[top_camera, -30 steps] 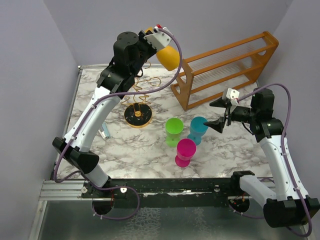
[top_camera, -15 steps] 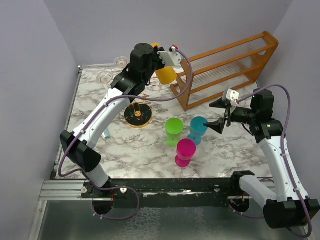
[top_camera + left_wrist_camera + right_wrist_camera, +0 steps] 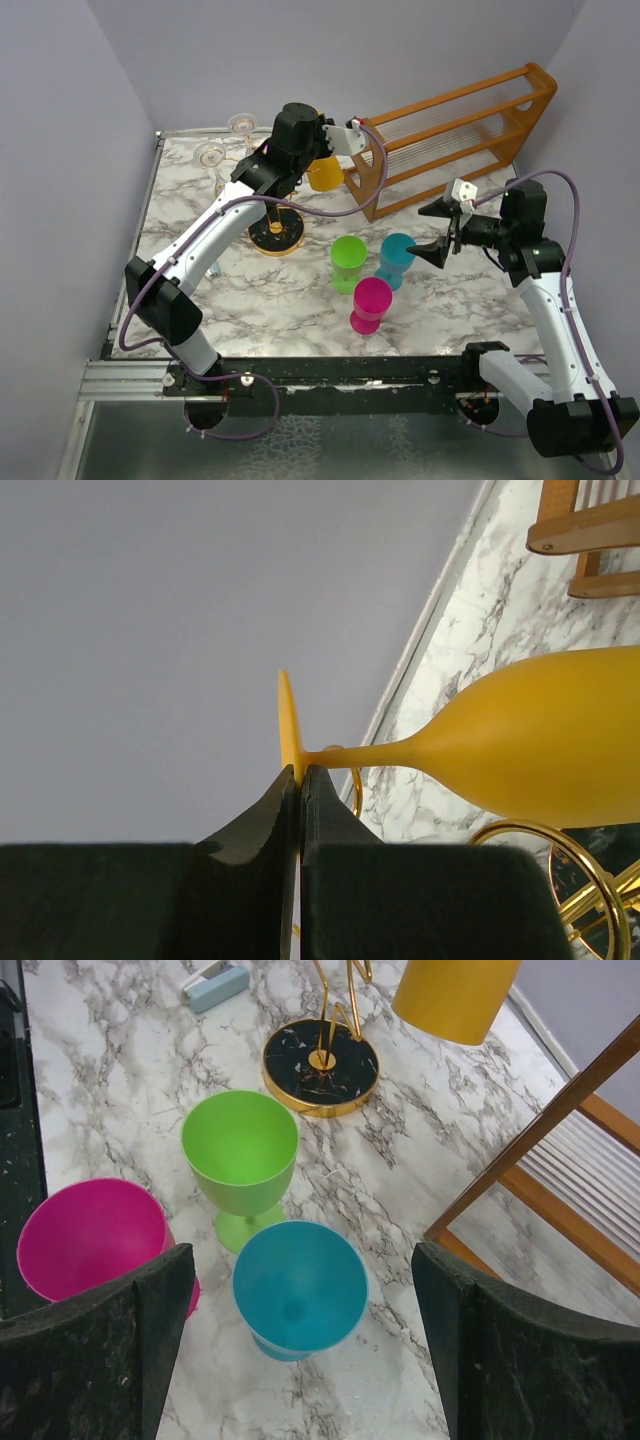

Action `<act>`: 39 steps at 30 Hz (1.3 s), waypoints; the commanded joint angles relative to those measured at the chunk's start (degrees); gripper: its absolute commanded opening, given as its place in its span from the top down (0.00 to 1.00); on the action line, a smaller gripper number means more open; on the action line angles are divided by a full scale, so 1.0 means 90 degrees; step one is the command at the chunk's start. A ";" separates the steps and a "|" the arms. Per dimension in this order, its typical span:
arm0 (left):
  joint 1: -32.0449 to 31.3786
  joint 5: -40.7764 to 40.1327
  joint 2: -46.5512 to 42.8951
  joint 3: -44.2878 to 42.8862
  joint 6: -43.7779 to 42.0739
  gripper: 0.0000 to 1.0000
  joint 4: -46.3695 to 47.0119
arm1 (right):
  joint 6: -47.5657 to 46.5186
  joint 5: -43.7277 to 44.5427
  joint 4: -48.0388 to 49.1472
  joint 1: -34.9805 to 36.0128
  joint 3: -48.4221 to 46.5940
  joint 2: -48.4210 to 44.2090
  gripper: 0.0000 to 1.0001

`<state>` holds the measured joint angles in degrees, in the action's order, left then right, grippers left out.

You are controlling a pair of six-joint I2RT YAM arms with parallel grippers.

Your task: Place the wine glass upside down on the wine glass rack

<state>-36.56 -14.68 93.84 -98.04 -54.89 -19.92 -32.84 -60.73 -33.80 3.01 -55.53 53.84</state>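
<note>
Landmark: wine glass rack (image 3: 272,238), a gold wire stand with a dark round base on the marble table (image 3: 260,300).
Task glass: yellow wine glass (image 3: 325,174), in the air just beyond and right of the rack's post; not hung.
Orientation: foot up, mouth down, as hanging requires.
Left gripper (image 3: 300,776): pinched tight on the foot. Judged reason: this leaves the stem below free to slip into a loop.
Ring arm (image 3: 545,875): one gold loop sits just under the bowl in the wrist view; contact cannot be told.
Right gripper (image 3: 418,230): jaws spread wide, holding nothing, well right of the rack. Judged parked clear of the working arm.
Count, coloured glasses: four. Yellow is held; green glass (image 3: 349,258), blue glass (image 3: 397,255) and pink glass (image 3: 371,298) stand upright, clustered near-right of the rack.
Count, racks: two. The wooden slatted rack (image 3: 450,140) is far-right of the gold one.
Count, other: two clear round items (image 3: 210,155) left-beyond the rack, kind unclear; one small pale-blue object (image 3: 215,985) at its near left.
Step (judged): final approach to a loop.
</note>
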 commanded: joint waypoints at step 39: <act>-0.0089 -0.1649 -0.0128 -0.0153 0.0891 1.00 -0.0744 | 0.0036 -0.0068 0.0238 -0.0015 0.0133 -0.0029 0.10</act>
<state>-36.99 -26.09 91.35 -96.90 -47.37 -25.71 -32.82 -60.73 -32.95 3.01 -54.78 53.84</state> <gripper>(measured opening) 0.020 0.896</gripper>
